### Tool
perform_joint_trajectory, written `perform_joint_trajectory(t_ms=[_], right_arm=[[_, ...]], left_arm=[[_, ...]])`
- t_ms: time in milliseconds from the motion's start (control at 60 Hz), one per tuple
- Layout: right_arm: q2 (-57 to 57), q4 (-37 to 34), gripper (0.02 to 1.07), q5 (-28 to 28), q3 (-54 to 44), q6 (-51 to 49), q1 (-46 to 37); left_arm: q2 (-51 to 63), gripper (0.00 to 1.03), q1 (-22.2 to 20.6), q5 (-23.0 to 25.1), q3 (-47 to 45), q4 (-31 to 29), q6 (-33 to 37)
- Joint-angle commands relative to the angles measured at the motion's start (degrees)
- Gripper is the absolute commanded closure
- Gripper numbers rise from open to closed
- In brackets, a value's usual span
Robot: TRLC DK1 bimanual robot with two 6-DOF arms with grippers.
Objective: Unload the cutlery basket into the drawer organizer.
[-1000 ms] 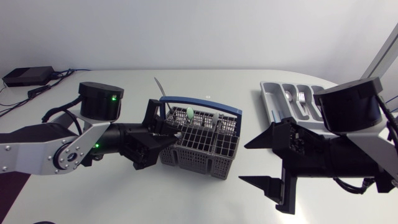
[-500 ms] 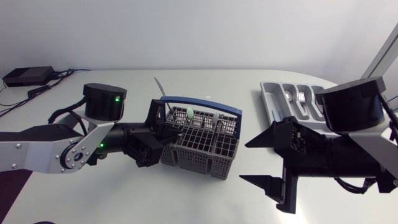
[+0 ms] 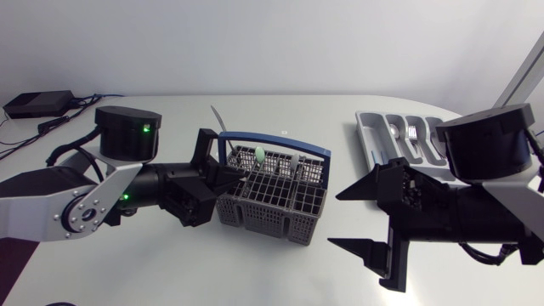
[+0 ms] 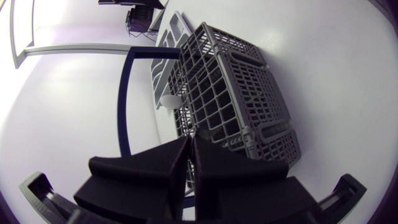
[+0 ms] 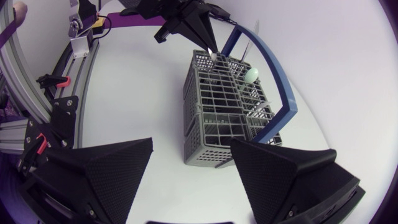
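The grey cutlery basket with a blue handle stands mid-table. It holds several pieces, among them a green-tipped spoon and a silver blade sticking up. My left gripper is at the basket's left end. In the left wrist view its fingers are pressed together over the basket, with a thin silver handle at their tips. My right gripper hangs wide open just right of the basket, holding nothing. The grey drawer organizer lies at the back right with some cutlery in it.
A black box with cables sits at the table's far left back corner. My right arm's bulky body covers part of the organizer. Bare tabletop lies in front of the basket.
My left arm's upper joint swung right, then back left, and its gripper edged slightly up at the basket's end. The basket and the right arm stayed put.
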Motion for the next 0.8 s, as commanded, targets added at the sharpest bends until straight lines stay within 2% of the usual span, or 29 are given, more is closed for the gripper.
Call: perform_joint_trajectory(t_ms=[0,583,783], right_arm=[[-0.77,0.31,0.17,-0.11,-1.34,0.88,0.10],[-4.55,-2.06,0.17,0.95,-1.34,1.76,2.73],[-5.17,-2.85,0.17,3.06,-0.90,1.76,4.67]], left_arm=[[-2.38,0.96,0.15,-0.16,1.13,-0.97,0.97],[-8.53,0.96,1.03,-4.82,2.71,-7.38,2.99],[-10.91,0.96,0.85,-5.52,4.29,-9.67,2.55]])
